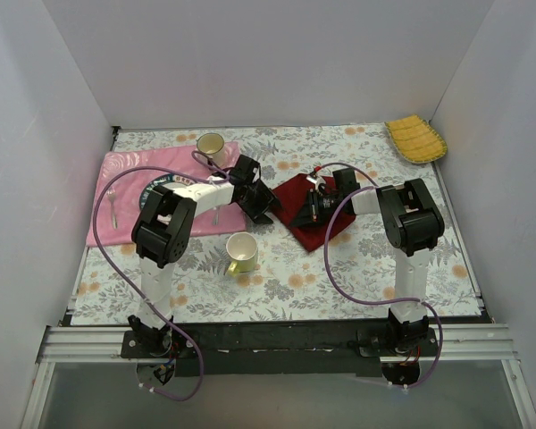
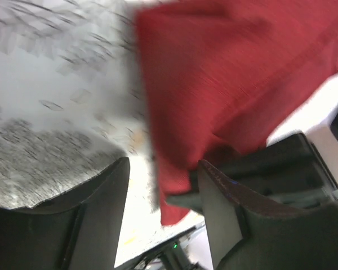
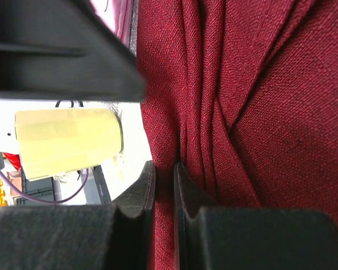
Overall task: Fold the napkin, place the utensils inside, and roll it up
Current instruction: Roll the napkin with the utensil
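Note:
The maroon napkin (image 1: pixel 297 214) lies rumpled on the floral tablecloth between my two grippers. My right gripper (image 1: pixel 318 202) is shut on a raised fold of the napkin (image 3: pixel 236 112), with its jaws (image 3: pixel 163 180) pinching the cloth. My left gripper (image 1: pixel 263 204) is at the napkin's left edge. Its jaws (image 2: pixel 163 194) stand wide apart, and a corner of the napkin (image 2: pixel 214 84) hangs between them close to the right finger (image 2: pixel 231 214). A fork (image 1: pixel 113 207) lies on the pink cloth. The black-handled knife does not show.
The pink patterned cloth (image 1: pixel 125 170) lies at the left with a dark plate (image 1: pixel 156 192) on it. One cup (image 1: pixel 211 144) stands at its far edge, and a white-lined cup (image 1: pixel 241 253) stands in front of the left gripper. A yellow ribbed cloth (image 1: pixel 416 139) lies at the back right.

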